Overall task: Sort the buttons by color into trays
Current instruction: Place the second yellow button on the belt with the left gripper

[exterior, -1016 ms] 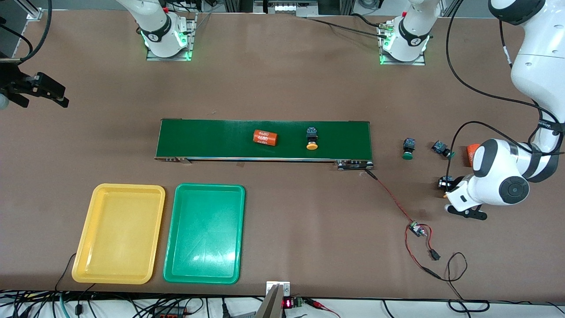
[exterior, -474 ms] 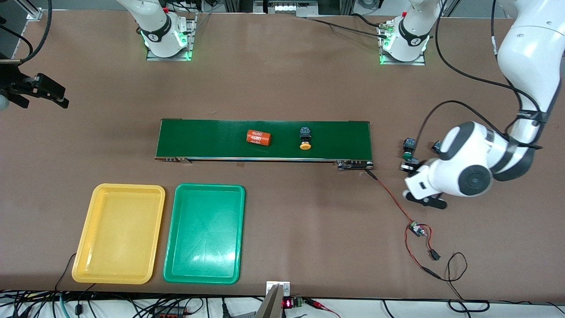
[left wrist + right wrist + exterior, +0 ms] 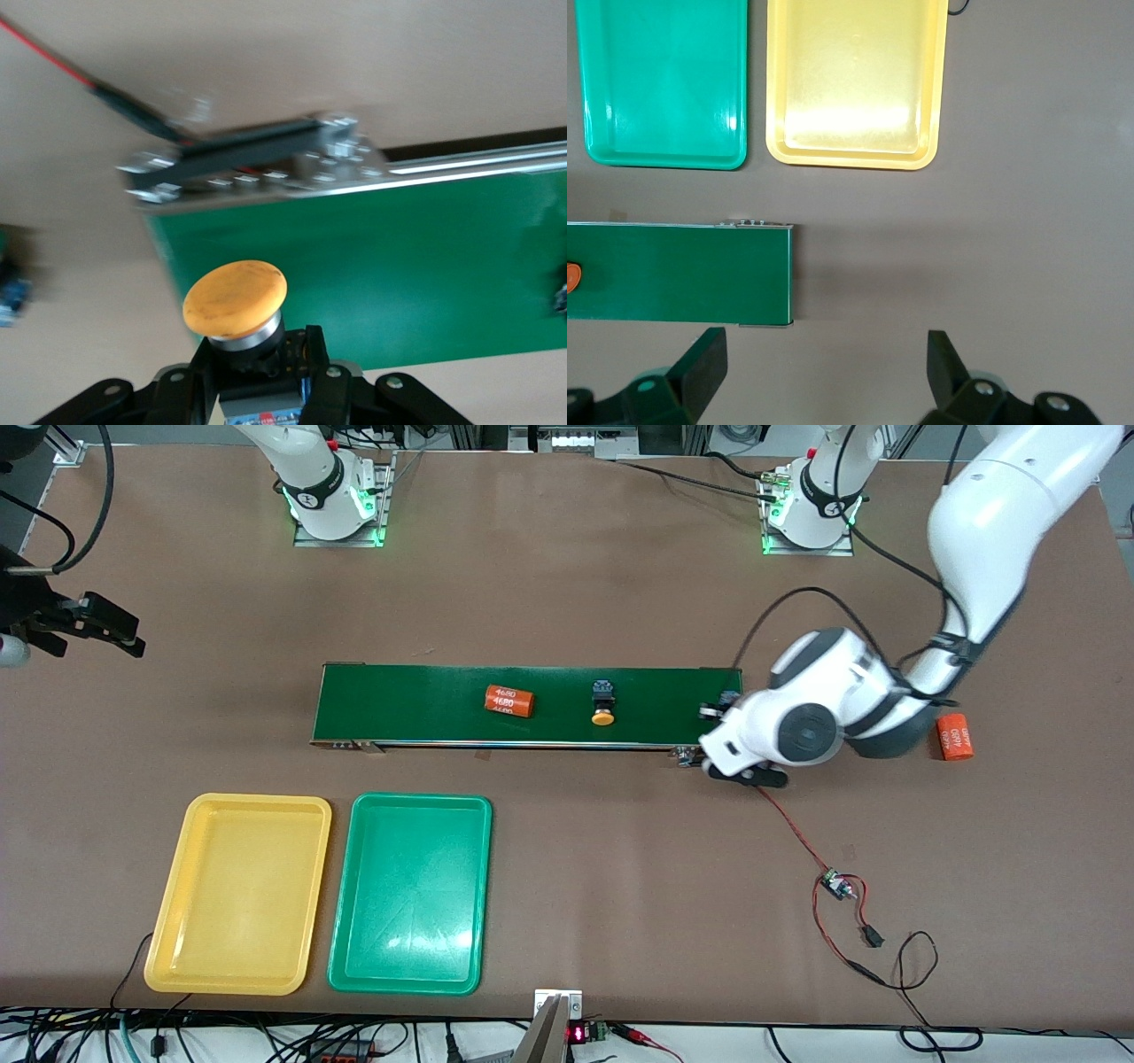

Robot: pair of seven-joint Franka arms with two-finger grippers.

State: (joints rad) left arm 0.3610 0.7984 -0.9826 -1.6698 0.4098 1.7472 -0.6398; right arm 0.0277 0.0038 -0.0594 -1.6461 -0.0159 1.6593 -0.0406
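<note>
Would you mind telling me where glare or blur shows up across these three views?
Front view: glare patches on the green tray and fainter sheen on the yellow tray. Left wrist view: the conveyor belt and its end bracket are smeared, while the yellow-capped button held in the left gripper stays sharp. Right wrist view: sharp, bright reflection in the yellow tray.

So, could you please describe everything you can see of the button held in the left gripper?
The button has a round yellow-orange cap, a silver collar beneath it and a dark body with some blue at its base. The left gripper is shut on the body, holding it in the air over the conveyor belt, at the belt's end toward the left arm.
</note>
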